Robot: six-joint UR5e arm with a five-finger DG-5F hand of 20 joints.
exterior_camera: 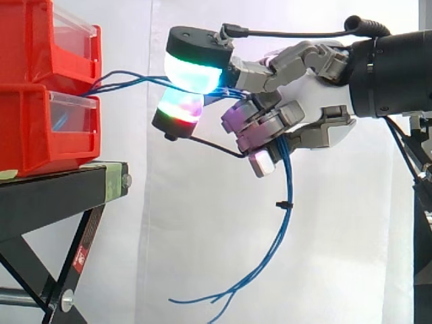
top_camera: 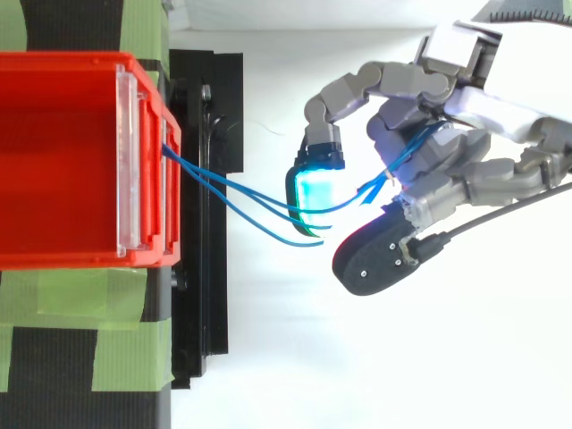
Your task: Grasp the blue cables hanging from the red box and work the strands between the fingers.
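My hand (exterior_camera: 307, 94) sits at centre right of the side view, its fingers curled round the blue cables (exterior_camera: 286, 179) and pinching the strands among them. The cables leave the front of the stacked red bins (exterior_camera: 40, 128) at upper left and run across to my fingers. From there they hang to loose ends at bottom centre. The bins rest on a black stand (exterior_camera: 54, 192) at lower left. From above, the strands pass over my cyan pad (top_camera: 313, 192).

I am counting two red bins (exterior_camera: 40, 128), one on top of the other, one black stand (exterior_camera: 61, 192), three blue cables (exterior_camera: 286, 177) and one black tie (exterior_camera: 283, 203).
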